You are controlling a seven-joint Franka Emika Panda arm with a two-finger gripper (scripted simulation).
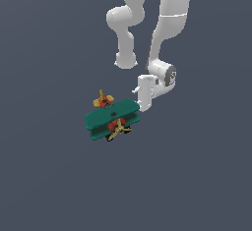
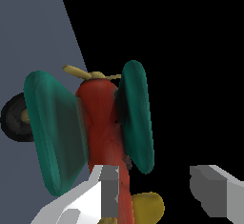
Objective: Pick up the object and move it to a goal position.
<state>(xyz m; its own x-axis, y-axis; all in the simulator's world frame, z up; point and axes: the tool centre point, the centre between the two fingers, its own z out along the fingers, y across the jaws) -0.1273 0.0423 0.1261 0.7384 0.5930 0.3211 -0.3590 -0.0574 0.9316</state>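
The object, a toy biplane point(image 1: 112, 119) with two teal-green wings, a red body, a yellow propeller and a yellow tail, lies at the middle of the exterior view. My gripper point(image 1: 143, 105) hangs by the wing tips on the exterior view's right. In the wrist view the biplane point(image 2: 97, 123) shows side-on, with one black wheel point(image 2: 14, 118) at its side. My gripper point(image 2: 159, 192) is open. One finger point(image 2: 108, 189) overlaps the red body near the yellow tail point(image 2: 148, 208). The other finger point(image 2: 212, 189) stands well apart from the plane.
A plain dark grey floor point(image 1: 49, 176) spreads around the plane. The white arm's links point(image 1: 162, 33) reach down from the upper part of the exterior view.
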